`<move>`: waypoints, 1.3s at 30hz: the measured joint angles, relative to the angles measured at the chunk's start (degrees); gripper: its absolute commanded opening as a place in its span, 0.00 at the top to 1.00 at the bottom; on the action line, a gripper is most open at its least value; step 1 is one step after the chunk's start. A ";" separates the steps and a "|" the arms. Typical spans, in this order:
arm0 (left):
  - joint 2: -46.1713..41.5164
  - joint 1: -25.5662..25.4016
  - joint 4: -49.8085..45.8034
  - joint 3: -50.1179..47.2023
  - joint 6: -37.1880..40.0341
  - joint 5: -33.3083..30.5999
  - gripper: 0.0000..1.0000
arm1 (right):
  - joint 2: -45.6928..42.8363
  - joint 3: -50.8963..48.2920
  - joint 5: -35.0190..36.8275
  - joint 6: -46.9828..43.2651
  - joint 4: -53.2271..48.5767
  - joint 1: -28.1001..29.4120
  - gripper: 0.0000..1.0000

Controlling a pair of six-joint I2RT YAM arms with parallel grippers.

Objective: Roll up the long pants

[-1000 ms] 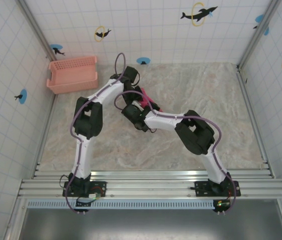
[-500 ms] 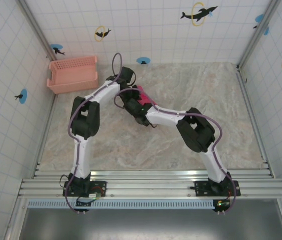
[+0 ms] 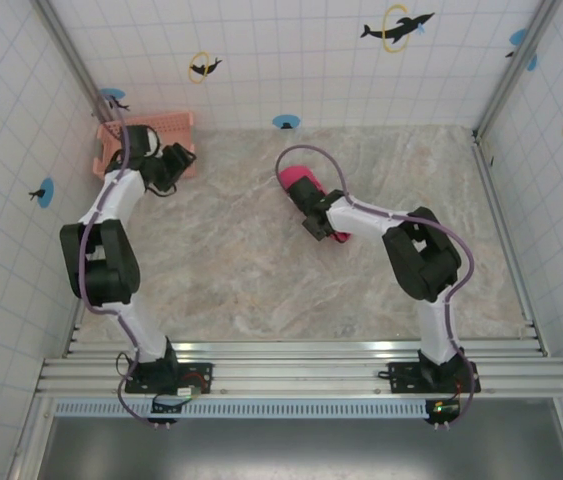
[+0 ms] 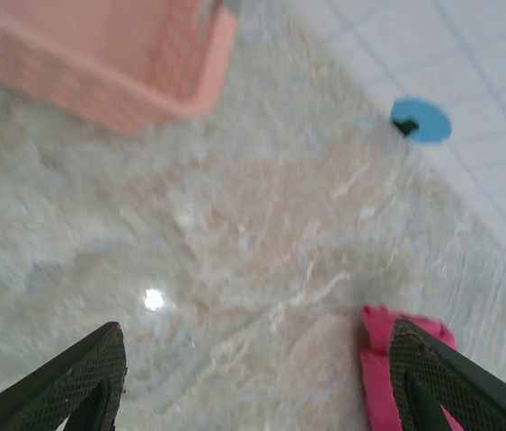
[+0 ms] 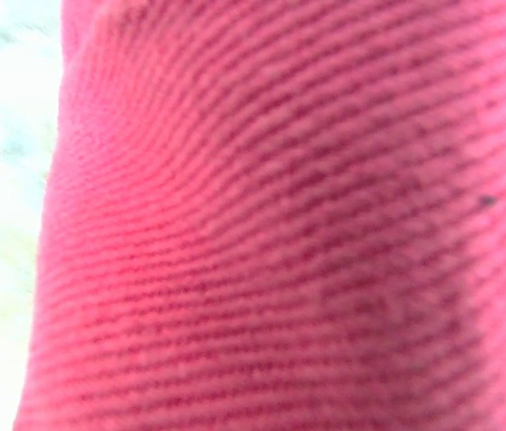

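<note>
Now left gripper (image 3: 169, 163) has swung away to the basket (image 3: 177, 124), jaws wide apart. Pants (image 3: 297, 181) sit rolled mid-table under right gripper (image 3: 313, 212), whose jaw state I cannot tell. The roll looks nearly done.

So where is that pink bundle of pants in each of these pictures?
Top external: the pink pants lie rolled up on the table, around its middle and toward the back.
Left wrist: bottom right corner, partly behind one dark jaw.
Right wrist: seen very close, with the ribbed weave plain.
Shared landmark: the salmon basket, in the top external and left wrist views.
</note>
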 measured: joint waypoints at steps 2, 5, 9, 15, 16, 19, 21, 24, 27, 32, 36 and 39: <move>1.70 0.72 -0.55 4.24 0.72 -0.39 0.23 | -1.42 -0.87 0.55 0.94 -2.10 -0.79 1.00; 7.04 0.68 -1.64 15.02 1.31 -1.20 0.23 | -3.74 -1.79 0.66 1.77 -5.51 -0.98 1.00; 18.49 0.50 -7.43 34.91 2.71 -4.81 0.24 | -6.45 -2.05 -0.04 2.16 -9.66 -0.83 1.00; 34.77 0.46 -16.98 54.23 5.49 -12.20 0.24 | -11.98 -4.00 -1.07 2.64 -12.81 -0.26 1.00; 36.41 0.46 -18.18 54.49 5.75 -13.14 0.24 | -13.16 -4.48 -1.25 2.71 -13.22 -0.17 1.00; 40.35 0.46 -21.24 54.51 6.51 -15.17 0.25 | -16.24 -5.75 -1.46 3.06 -13.99 -0.07 1.00; 41.99 0.24 -21.79 54.58 7.58 -16.37 0.26 | -17.73 -6.45 -1.42 3.23 -14.40 0.02 1.00; 43.06 -0.90 -24.50 54.58 9.73 -18.29 0.27 | -18.67 -7.02 -1.42 3.63 -15.06 0.02 1.00; 43.67 -3.13 -26.45 54.62 11.63 -18.93 0.30 | -18.69 -7.54 -1.42 4.00 -15.10 0.02 1.00; 44.06 -7.76 -28.55 53.79 14.86 -18.78 0.31 | -18.69 -8.85 -1.42 4.52 -15.19 0.04 1.00; 41.55 -11.76 -27.21 47.60 17.64 -18.38 0.31 | -19.37 -9.94 -1.38 5.07 -15.17 0.02 1.00; 37.38 -15.65 -25.90 40.24 17.77 -17.59 0.32 | -20.87 -10.95 -1.16 5.64 -15.23 -0.28 1.00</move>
